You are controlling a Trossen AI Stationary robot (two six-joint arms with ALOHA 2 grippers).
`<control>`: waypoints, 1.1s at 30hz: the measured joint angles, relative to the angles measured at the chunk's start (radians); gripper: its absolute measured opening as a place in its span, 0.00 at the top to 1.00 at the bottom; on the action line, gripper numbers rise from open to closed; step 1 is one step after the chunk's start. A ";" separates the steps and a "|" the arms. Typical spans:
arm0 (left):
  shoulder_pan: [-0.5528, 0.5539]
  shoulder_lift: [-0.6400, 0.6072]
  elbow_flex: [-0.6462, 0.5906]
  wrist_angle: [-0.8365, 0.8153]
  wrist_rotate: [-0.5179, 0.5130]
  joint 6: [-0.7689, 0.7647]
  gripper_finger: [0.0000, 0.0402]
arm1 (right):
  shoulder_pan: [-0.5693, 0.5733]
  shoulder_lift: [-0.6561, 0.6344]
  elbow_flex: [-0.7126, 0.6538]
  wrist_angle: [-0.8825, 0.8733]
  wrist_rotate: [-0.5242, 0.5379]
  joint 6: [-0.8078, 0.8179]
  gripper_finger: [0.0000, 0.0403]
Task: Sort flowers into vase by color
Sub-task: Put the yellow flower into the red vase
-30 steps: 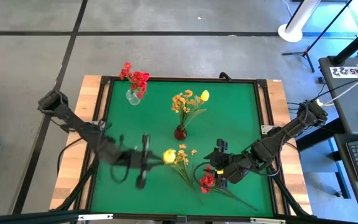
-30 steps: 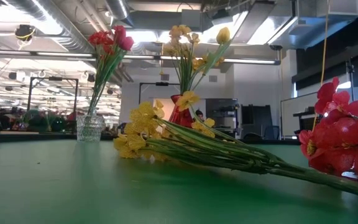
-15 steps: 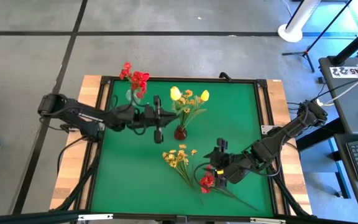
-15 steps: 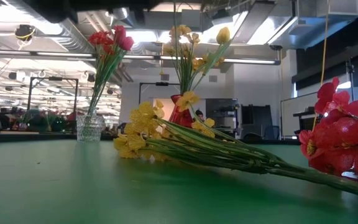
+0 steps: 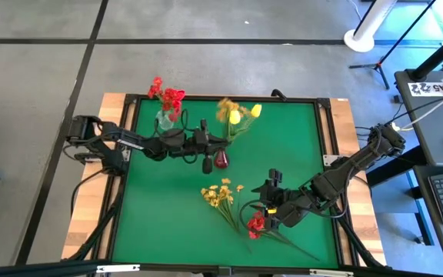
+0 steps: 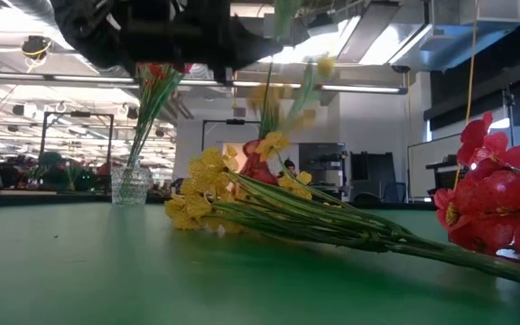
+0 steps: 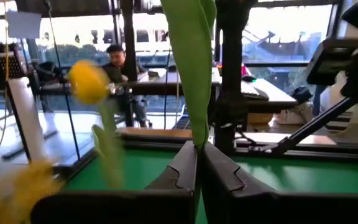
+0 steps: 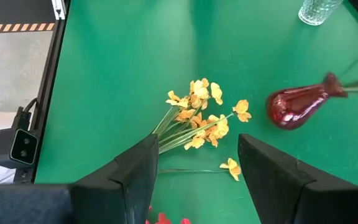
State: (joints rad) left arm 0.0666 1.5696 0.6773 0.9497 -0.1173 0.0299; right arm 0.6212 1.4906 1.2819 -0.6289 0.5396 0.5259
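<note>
L gripper is hovering right at the red vase, on the side toward the clear glass vase. Its fingers are pressing together, pinching a green stem/leaf that is rising up betw. them in the L wrist view. A blurred yellow tulip bud is showing beside that stem there.

Red vase is sitting mid-mat on the green mat; in the R wrist view it is looking tilted over, neck pointing away from the yellow spray, stems sticking out of it. Yellow flowers in the red vase are showing blurred just beyond it, toward the mat's far edge.

Clear glass vase, w/ red flowers standing in it, is sitting near the far L corner, well apart from the red vase on the L arm's side.

Loose yellow spray is lying flat on the mat, nearer the front edge than the red vase, stems running toward the R gripper. Red flower bunch is lying further out still, just beside the R gripper.

R gripper is hanging over the mat front-right of the red vase, fingers spread apart, nothing betw. them.
</note>
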 joint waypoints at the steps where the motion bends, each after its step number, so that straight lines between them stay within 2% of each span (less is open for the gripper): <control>1: -0.001 0.001 0.000 -0.003 -0.001 -0.006 0.98 | 0.000 0.000 0.000 0.000 0.000 0.000 0.45; 8: -0.053 0.000 0.000 0.003 -0.001 -0.016 0.92 | 0.000 0.000 0.000 0.000 0.010 0.013 0.45; 16: -0.067 0.000 0.000 0.001 -0.065 0.006 0.99 | 0.000 0.000 0.000 0.000 0.010 0.022 0.45; 22: -0.067 0.000 0.000 -0.008 -0.106 0.007 0.99 | 0.000 0.000 0.000 0.000 0.010 0.022 0.45; 28: -0.068 0.000 0.001 -0.089 -0.156 0.007 0.99 | 0.000 0.000 0.000 0.000 0.012 0.023 0.45; 33: -0.084 -0.039 0.001 -0.221 -0.230 -0.004 0.99 | 0.000 0.000 0.000 -0.004 0.080 0.077 0.45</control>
State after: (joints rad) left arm -0.0170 1.5302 0.6781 0.7285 -0.3468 0.0256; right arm 0.6216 1.4906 1.2819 -0.6332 0.6193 0.6029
